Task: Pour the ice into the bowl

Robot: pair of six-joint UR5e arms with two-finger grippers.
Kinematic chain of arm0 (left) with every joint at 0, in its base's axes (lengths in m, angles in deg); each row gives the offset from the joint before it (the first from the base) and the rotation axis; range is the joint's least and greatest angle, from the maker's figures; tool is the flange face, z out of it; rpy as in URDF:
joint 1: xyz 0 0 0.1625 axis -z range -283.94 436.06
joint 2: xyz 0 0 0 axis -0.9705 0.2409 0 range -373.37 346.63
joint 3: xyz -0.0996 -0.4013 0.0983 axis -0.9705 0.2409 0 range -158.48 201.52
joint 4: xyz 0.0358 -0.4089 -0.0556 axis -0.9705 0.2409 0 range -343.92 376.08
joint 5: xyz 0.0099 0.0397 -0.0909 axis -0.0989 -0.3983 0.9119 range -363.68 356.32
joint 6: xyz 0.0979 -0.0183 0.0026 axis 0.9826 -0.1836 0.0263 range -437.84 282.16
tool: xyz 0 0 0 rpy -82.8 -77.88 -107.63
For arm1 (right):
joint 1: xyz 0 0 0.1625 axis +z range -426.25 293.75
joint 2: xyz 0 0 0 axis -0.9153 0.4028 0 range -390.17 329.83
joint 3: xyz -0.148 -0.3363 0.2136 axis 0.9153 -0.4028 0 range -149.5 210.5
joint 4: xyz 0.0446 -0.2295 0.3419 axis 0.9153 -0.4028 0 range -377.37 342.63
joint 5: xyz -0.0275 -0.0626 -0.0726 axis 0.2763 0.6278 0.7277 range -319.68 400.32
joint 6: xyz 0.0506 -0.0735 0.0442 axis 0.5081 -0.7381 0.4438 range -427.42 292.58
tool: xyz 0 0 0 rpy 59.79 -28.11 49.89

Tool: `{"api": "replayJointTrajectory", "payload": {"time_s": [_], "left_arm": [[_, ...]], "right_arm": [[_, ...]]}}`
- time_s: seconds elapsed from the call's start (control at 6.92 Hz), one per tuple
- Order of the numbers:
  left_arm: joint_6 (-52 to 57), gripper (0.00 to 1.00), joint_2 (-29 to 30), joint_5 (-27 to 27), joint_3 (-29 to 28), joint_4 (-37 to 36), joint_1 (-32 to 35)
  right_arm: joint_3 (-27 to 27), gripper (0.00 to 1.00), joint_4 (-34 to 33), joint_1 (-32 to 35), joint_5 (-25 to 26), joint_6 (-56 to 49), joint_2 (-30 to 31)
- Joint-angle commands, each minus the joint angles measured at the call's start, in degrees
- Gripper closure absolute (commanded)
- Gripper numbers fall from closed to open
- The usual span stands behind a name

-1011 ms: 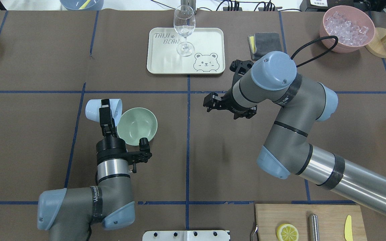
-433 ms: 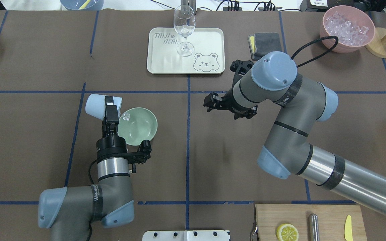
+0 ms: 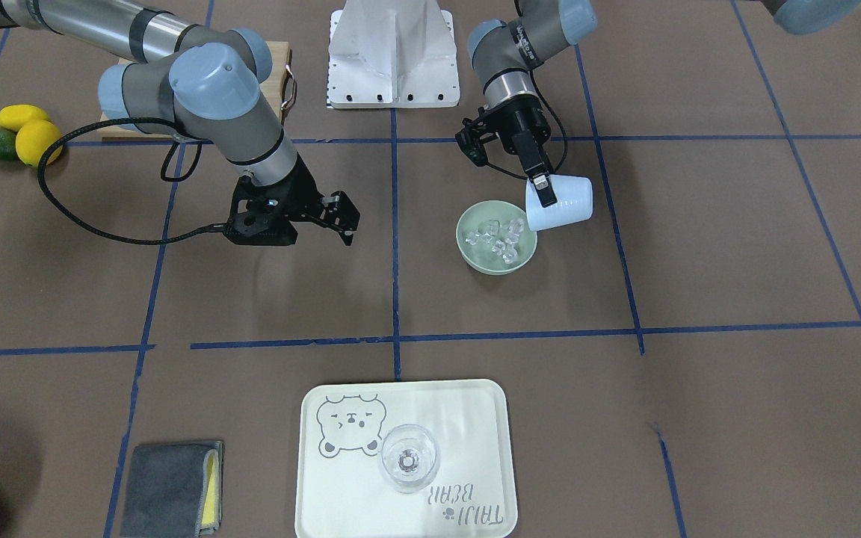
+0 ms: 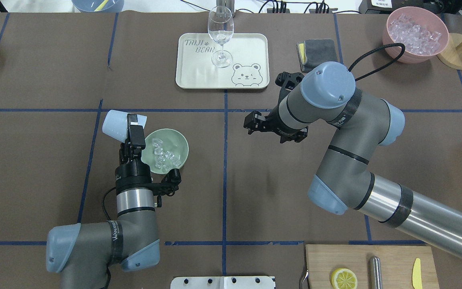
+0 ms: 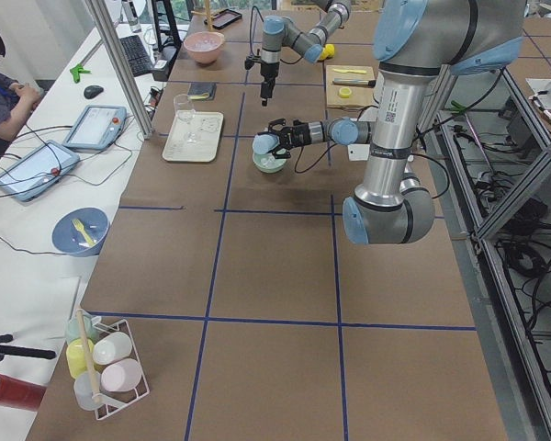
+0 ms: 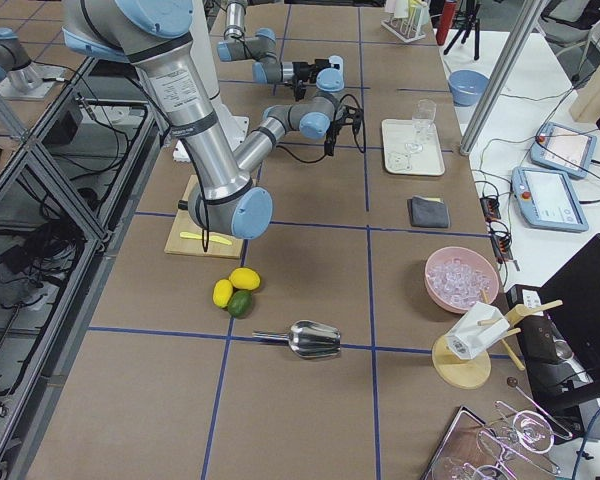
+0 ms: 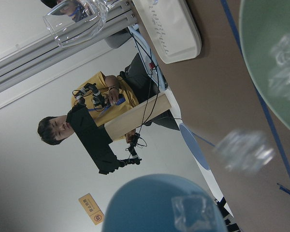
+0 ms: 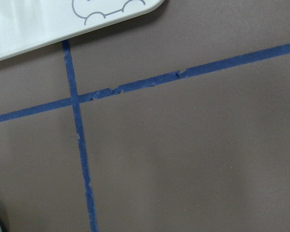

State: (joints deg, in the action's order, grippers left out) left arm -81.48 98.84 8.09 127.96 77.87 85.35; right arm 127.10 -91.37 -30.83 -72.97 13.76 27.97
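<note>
My left gripper (image 4: pixel 134 129) is shut on a pale blue cup (image 4: pixel 116 124), tipped on its side with its mouth over the sage-green bowl (image 4: pixel 176 139). Several clear ice cubes (image 4: pixel 163 155) lie in the bowl. The front view shows the same cup (image 3: pixel 565 203), bowl (image 3: pixel 484 261) and ice (image 3: pixel 498 235). In the left wrist view one cube (image 7: pixel 193 213) sits at the cup's rim (image 7: pixel 150 193), and another blurred cube (image 7: pixel 244 151) is in the air beside the bowl (image 7: pixel 256 38). My right gripper (image 4: pixel 252 121) is open and empty, above bare table to the bowl's right.
A cream tray (image 4: pixel 251 48) with a wine glass (image 4: pixel 220 34) stands at the far middle. A pink bowl (image 4: pixel 391 42) full of ice and a grey cloth (image 4: pixel 321 50) are at the far right. A cutting board (image 4: pixel 323 261) with lemon and knife lies near right.
The left gripper has tipped the cup further. The bowl was empty one second ago and now holds several ice cubes. The right arm has not moved.
</note>
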Motion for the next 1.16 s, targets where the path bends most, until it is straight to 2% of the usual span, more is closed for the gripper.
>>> {"api": "replayJointTrajectory", "payload": {"time_s": [0.0, 0.29, 0.58, 0.72, 1.01], "left_arm": [[0.47, 1.00, -0.68, -0.08, -0.09, 0.00, 0.02], [-0.14, 1.00, -0.68, 0.10, 0.35, 0.44, -0.06], [-0.24, 1.00, -1.81, 0.53, 3.84, 4.90, 0.20], [-0.15, 1.00, -4.35, 0.62, 6.82, 8.14, 0.29], [0.20, 1.00, -10.84, 0.63, 8.35, 18.85, 0.37]], "right_arm": [[0.00, 0.00, 0.00, 0.00, 0.00, 0.03, -0.04], [0.00, 0.00, 0.00, 0.00, 0.00, 0.12, -0.12], [0.09, 0.00, 0.00, 0.00, -0.09, 0.21, -0.12], [0.09, 0.00, 0.00, -0.09, 0.00, 0.29, -0.12], [0.09, 0.00, 0.00, -0.18, 0.00, 0.47, -0.21]]}}
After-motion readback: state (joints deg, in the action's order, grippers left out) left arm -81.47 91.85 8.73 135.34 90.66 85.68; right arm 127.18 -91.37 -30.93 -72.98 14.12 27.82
